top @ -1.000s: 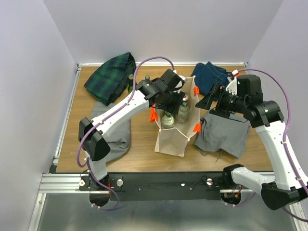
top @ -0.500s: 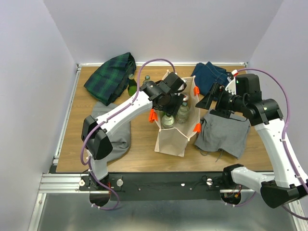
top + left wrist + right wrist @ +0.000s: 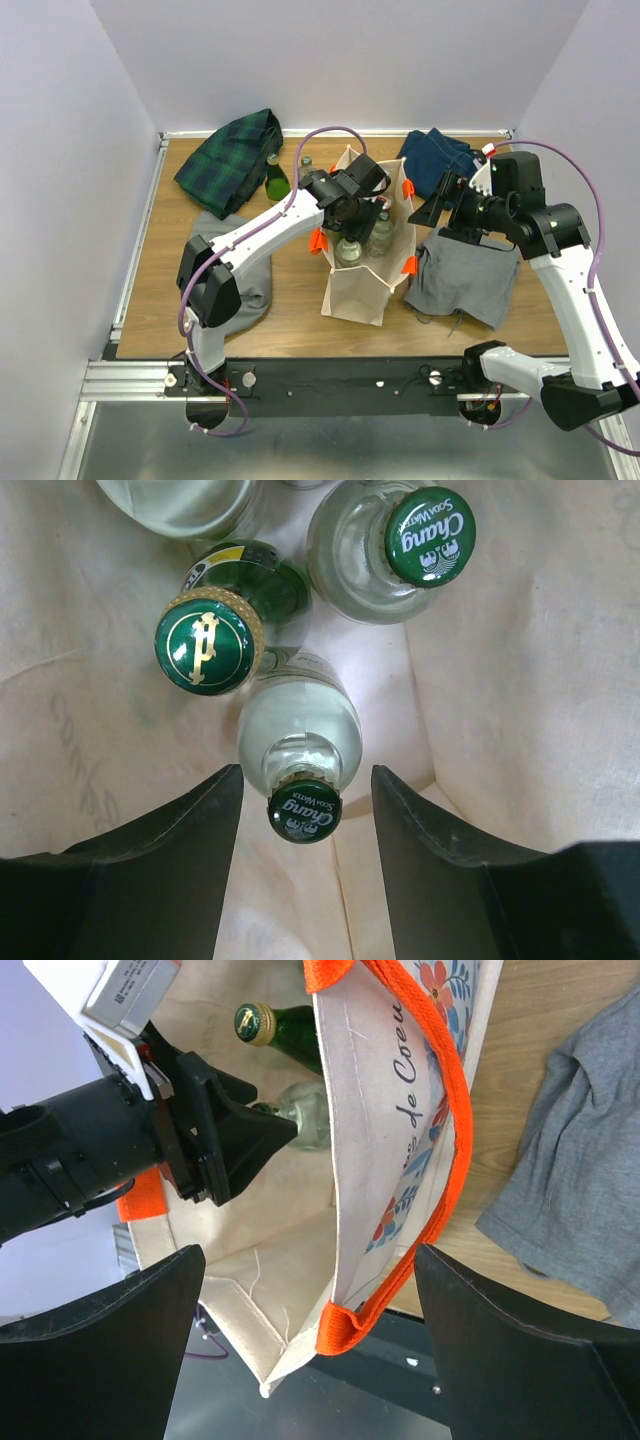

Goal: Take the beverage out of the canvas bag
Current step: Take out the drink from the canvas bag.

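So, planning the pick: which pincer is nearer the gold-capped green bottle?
Left. The left pincer is inside the canvas bag, open around the clear bottle beside the gold-capped bottle; the right pincer stands open at the bag's rim, farther off.

Beige canvas bag (image 3: 358, 290) with orange handles (image 3: 338, 1332), clear bottle (image 3: 300, 738) with green cap, green plaid cloth (image 3: 228, 165), grey cloth (image 3: 465, 280)
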